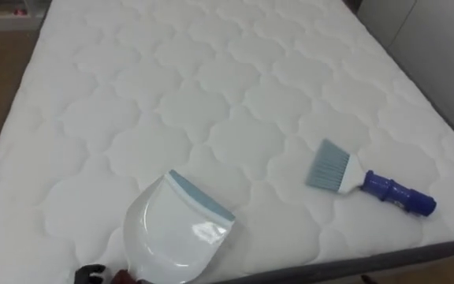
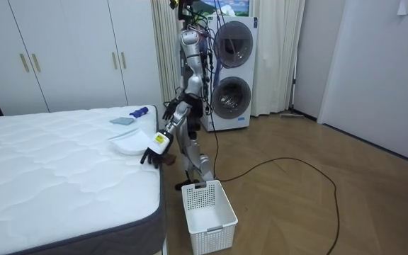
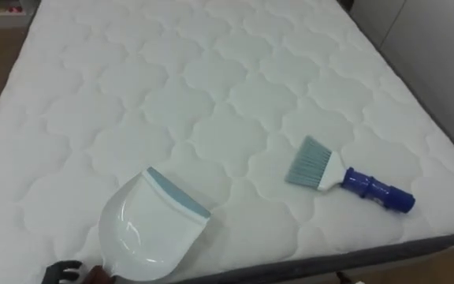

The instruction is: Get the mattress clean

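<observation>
In the left eye view, the white dustpan (image 1: 176,233) lies at the mattress's (image 1: 211,95) near edge, with the blue-handled brush (image 1: 369,180) apart to its right. My left hand (image 1: 89,274) sits behind the dustpan; I cannot tell its grip. In the room view, my right hand (image 2: 170,110) hovers beside the bed, seemingly relaxed.

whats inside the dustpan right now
The dustpan looks bare inside: glossy white, no dirt visible. Its handle end, by the left hand, is cut off at the lower edge.
</observation>
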You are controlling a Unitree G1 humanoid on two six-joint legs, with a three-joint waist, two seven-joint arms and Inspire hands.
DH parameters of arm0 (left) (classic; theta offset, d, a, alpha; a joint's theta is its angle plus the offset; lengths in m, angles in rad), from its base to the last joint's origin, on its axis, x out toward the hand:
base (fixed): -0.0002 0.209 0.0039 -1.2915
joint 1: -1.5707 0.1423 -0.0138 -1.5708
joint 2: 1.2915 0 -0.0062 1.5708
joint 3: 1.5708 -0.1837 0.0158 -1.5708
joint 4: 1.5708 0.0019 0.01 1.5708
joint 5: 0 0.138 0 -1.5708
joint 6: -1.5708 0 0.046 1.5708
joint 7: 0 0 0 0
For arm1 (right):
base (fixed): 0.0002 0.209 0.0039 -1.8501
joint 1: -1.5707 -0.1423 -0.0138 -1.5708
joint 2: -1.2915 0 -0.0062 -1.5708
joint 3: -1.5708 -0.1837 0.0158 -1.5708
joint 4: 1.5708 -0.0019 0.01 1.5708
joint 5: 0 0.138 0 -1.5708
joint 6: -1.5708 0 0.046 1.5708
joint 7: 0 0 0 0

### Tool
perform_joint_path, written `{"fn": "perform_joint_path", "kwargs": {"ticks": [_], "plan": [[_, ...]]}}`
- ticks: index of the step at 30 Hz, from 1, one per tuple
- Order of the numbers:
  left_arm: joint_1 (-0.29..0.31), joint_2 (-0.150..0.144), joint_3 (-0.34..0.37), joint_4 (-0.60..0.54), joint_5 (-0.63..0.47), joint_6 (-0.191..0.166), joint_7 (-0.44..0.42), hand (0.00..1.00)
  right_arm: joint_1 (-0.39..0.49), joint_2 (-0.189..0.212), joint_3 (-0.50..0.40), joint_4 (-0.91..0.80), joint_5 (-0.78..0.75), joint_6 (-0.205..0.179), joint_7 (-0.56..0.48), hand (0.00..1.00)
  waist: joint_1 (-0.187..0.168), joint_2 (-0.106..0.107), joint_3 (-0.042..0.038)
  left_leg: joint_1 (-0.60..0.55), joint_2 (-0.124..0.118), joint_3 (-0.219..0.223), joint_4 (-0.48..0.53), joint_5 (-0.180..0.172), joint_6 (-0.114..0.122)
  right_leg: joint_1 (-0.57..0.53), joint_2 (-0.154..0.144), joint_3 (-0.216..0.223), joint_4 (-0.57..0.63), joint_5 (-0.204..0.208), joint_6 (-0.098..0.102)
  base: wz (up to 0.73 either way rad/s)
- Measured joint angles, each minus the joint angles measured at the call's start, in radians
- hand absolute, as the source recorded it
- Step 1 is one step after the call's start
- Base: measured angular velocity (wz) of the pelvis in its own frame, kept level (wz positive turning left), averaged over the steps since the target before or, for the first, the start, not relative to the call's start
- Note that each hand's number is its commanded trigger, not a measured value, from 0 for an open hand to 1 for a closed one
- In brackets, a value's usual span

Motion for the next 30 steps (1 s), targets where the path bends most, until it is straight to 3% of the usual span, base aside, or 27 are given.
{"fn": "perform_joint_path", "kwargs": {"ticks": [4,8,12,16,25,27,30], "plan": [[0.008,0.001,0.002,0.014,-0.031,-0.008,0.027,0.0,0.001,-0.001,-0.056,0.049,-0.006,0.0,-0.027,0.0,-0.003,0.0,0.0018,0.012,0.002,0.0,-0.001,0.0,0.0,0.011,0.002,0.001,0.001,0.003,-0.005,0.0],[0.029,-0.001,0.067,0.048,-0.033,-0.018,0.043,0.0,0.021,-0.001,-0.095,0.112,-0.08,0.011,-0.033,0.0,0.003,-0.012,-0.0005,0.019,0.003,0.004,-0.001,0.001,-0.001,0.012,0.004,-0.006,0.009,0.006,-0.011,-0.02],[0.05,-0.005,0.099,0.092,-0.033,0.009,0.061,0.0,0.057,-0.001,-0.101,0.121,-0.128,0.058,-0.03,0.0,0.005,-0.025,-0.0024,0.025,0.002,0.006,-0.003,0.002,-0.003,0.012,0.006,0.005,0.025,0.003,-0.016,-0.04],[0.08,-0.01,0.108,0.116,-0.013,0.013,0.061,0.0,0.068,0.0,-0.132,0.157,-0.13,0.102,0.011,0.0,0.003,-0.033,-0.0072,0.028,0.001,-0.002,-0.006,0.002,-0.003,0.013,0.011,0.009,0.028,0.005,-0.02,-0.02],[0.092,-0.016,0.125,0.124,-0.013,0.034,0.042,0.0,0.071,0.005,-0.134,0.198,-0.134,0.192,0.135,0.0,0.01,-0.034,-0.0091,0.05,0.002,-0.004,-0.017,0.003,-0.006,0.023,0.018,0.008,0.038,-0.002,-0.027,-0.03],[0.092,-0.024,0.16,0.141,-0.012,0.047,0.034,0.0,0.065,0.005,-0.135,0.204,-0.139,0.203,0.158,0.0,0.01,-0.033,-0.0098,0.054,0.002,-0.004,-0.022,0.003,-0.006,0.024,0.018,0.008,0.038,-0.003,-0.028,0.0],[0.095,-0.024,0.201,0.222,-0.016,0.123,-0.014,0.0,0.062,0.005,-0.135,0.207,-0.14,0.222,0.205,0.0,0.009,-0.033,-0.01,0.053,0.003,-0.005,-0.023,0.004,-0.007,0.023,0.017,0.001,0.038,-0.004,-0.029,0.01]]}}
